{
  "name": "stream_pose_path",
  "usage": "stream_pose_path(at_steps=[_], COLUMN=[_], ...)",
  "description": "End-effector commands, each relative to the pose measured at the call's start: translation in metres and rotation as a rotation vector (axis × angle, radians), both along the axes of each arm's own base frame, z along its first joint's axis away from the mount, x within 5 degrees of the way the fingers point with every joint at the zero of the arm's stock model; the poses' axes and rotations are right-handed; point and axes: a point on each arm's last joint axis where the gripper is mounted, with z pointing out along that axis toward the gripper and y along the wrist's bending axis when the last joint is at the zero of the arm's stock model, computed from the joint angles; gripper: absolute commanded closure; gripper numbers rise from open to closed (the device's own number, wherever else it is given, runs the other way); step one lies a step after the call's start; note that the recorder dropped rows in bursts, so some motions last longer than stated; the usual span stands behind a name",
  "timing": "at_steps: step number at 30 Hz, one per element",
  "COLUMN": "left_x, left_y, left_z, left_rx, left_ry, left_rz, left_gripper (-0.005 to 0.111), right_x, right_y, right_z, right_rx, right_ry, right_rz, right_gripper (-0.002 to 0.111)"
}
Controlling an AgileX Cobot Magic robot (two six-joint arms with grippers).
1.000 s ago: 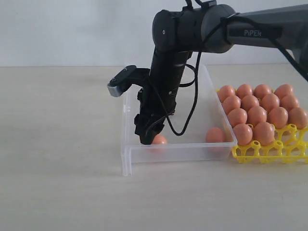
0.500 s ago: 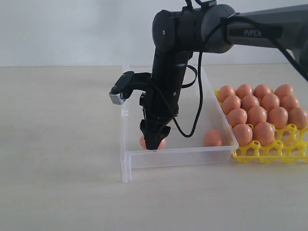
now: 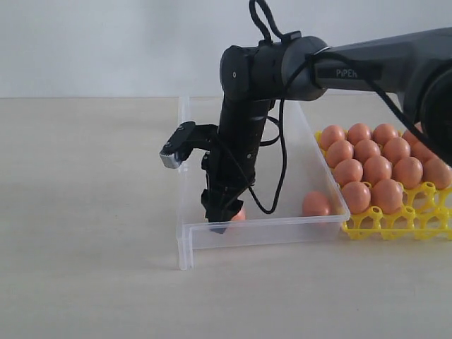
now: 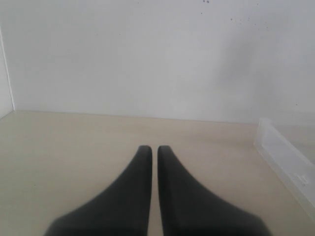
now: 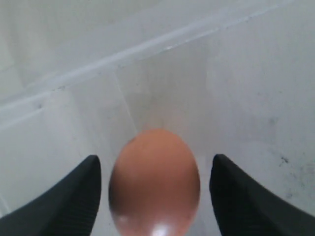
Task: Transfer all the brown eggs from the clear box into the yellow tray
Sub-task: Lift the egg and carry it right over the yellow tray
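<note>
The table (image 3: 92, 282) carries the clear box (image 3: 261, 233), whose front wall is the part nearest the exterior camera. Just behind that wall, near the box's left front corner, the right gripper (image 3: 220, 220) points down into the box from the right arm (image 3: 367, 67). Its fingers (image 5: 64, 196) are spread wide. The near egg (image 5: 155, 182) lies between them inside the box, with a visible gap on each side. Neither finger touches the shell, so the gripper holds nothing.

Further right in the box, close to its right wall, is the second egg (image 3: 316, 204), well apart from the gripper.

Just beside the box's right wall sits the yellow tray (image 3: 424, 212). Brown eggs (image 3: 377, 169) fill most of its cups. The front row holds two eggs at its left end, and the cups to their right are empty.

A pale wall (image 3: 106, 42) closes the scene at the back.

The left gripper (image 4: 153, 147) appears in its wrist view only. Its fingers are pressed together with a hairline slit between them and grip nothing. It is above bare table, with one end of the clear box beyond it.
</note>
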Motion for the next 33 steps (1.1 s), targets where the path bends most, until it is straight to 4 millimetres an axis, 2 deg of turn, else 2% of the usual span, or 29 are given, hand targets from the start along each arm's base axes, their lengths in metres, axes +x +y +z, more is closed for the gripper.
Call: stream_pose_path(at_steps=[1, 4, 6, 8, 9, 10, 14, 16, 20, 23, 25, 28, 32, 33], left_x=[0.0, 0.0, 0.0, 0.0, 0.0, 0.0, 0.0, 0.0, 0.0, 0.0, 0.0, 0.0, 0.0, 0.0], left_y=[0.0, 0.0, 0.0, 0.0, 0.0, 0.0, 0.0, 0.0, 0.0, 0.0, 0.0, 0.0, 0.0, 0.0], left_z=[-0.001, -0.001, -0.001, -0.001, -0.001, -0.001, -0.001, -0.001, -0.001, -0.001, -0.001, -0.001, -0.001, -0.001], left_rx=[-0.003, -0.003, -0.003, -0.003, -0.003, -0.003, -0.003, -0.003, -0.003, -0.003, -0.003, -0.003, -0.003, -0.003], left_ry=[0.001, 0.001, 0.001, 0.001, 0.001, 0.001, 0.001, 0.001, 0.001, 0.001, 0.001, 0.001, 0.001, 0.001], left_rz=[-0.001, -0.001, -0.001, -0.001, -0.001, -0.001, -0.001, -0.001, -0.001, -0.001, -0.001, -0.001, -0.001, -0.001], left_gripper=[0.103, 0.103, 0.103, 0.103, 0.103, 0.103, 0.103, 0.103, 0.103, 0.103, 0.103, 0.103, 0.103, 0.103], right_x=[0.001, 0.001, 0.002, 0.004, 0.006, 0.008, 0.018, 0.031, 0.055, 0.07, 0.069, 0.05, 0.026, 0.021], right_y=[0.001, 0.001, 0.001, 0.003, 0.004, 0.005, 0.01, 0.015, 0.012, -0.011, -0.017, -0.023, -0.071, -0.084], right_z=[-0.012, -0.023, -0.026, -0.026, -0.025, -0.024, -0.023, -0.016, 0.017, 0.043, 0.053, 0.071, 0.095, 0.097], right_rx=[-0.007, -0.017, -0.022, -0.011, 0.002, 0.011, 0.073, 0.174, 0.29, 0.174, 0.212, 0.377, 0.489, 0.501], right_ry=[0.016, 0.042, 0.044, 0.026, 0.009, 0.0, -0.051, -0.156, -0.458, -0.752, -0.831, -0.889, -0.909, -0.897], right_rz=[0.004, -0.005, -0.022, -0.066, -0.105, -0.15, -0.396, -0.481, -0.567, -0.679, -0.712, -0.66, -0.734, -0.809], right_gripper=[0.052, 0.052, 0.057, 0.077, 0.097, 0.109, 0.109, 0.109, 0.109, 0.109, 0.109, 0.109, 0.109, 0.109])
